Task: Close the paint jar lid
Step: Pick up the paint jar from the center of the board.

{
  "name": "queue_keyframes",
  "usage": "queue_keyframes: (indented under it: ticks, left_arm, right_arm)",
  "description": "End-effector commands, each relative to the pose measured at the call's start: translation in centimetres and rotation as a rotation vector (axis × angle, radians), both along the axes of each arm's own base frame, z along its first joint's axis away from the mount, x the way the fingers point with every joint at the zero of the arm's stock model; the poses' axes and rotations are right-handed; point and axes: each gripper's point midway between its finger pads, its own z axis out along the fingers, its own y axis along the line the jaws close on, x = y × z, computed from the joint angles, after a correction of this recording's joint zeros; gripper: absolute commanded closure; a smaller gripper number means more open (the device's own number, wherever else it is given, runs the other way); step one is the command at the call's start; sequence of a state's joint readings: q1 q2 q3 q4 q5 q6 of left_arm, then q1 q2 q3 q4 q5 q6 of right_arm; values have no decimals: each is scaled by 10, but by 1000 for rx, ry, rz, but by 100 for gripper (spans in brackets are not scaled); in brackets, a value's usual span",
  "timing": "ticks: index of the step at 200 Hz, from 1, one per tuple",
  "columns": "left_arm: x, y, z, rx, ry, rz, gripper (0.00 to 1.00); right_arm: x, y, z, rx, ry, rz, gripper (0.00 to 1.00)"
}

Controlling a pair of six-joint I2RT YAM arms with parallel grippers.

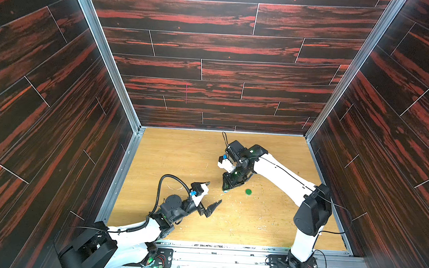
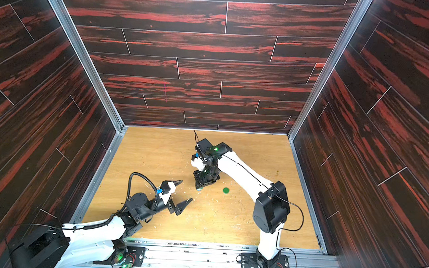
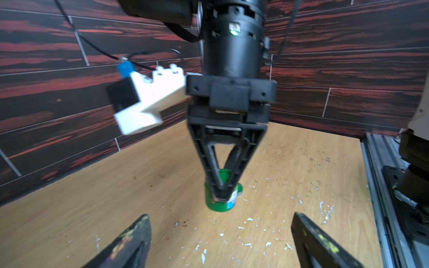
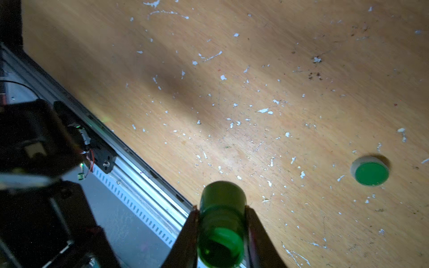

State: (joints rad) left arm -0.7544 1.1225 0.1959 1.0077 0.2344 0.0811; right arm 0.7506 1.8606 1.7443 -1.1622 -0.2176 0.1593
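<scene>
Green paint jar (image 4: 221,197), clamped in right hand (image 4: 222,210), barely visible from above

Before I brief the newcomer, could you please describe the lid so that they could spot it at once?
Look at the light wooden table, near the right gripper, shut on the paint jar. The lid lies alone beside them: a flat green disc, far lower than the jar and touched by nothing.

Paint jar (image 1: 226,191) mostly hidden beneath right gripper (image 1: 227,189) in both top views, label (image 3: 232,200) on paint jar blurred past reading, left gripper (image 3: 220,214) cut off at wrist view's edge.
</scene>
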Motion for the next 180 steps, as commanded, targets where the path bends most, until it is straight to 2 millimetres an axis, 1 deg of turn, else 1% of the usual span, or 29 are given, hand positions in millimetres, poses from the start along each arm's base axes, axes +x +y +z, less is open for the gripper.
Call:
queue_keyframes:
  ticks: [1, 36, 66, 90, 125, 159, 180]
  left_arm:
    - [1, -7, 13, -4, -74, -9, 3]
    - [8, -13, 7, 16, -61, 4, 4]
    - [14, -15, 5, 16, -63, 18, 6]
    - [15, -18, 5, 15, -66, 17, 8]
    - [15, -19, 6, 17, -70, 17, 22]
    - [15, -20, 7, 20, -76, 17, 27]
    - [14, -20, 9, 18, -76, 12, 28]
  right_arm:
    - [-11, 6, 29, 83, 11, 26, 72]
    - [-24, 9, 42, 129, 37, 43, 72]
    - [-36, 14, 46, 152, 58, 58, 72]
    - [-41, 17, 42, 146, 63, 66, 72]
    - [-42, 18, 37, 138, 73, 66, 72]
    - [-42, 18, 32, 123, 77, 66, 72]
    - [-42, 19, 29, 123, 84, 66, 72]
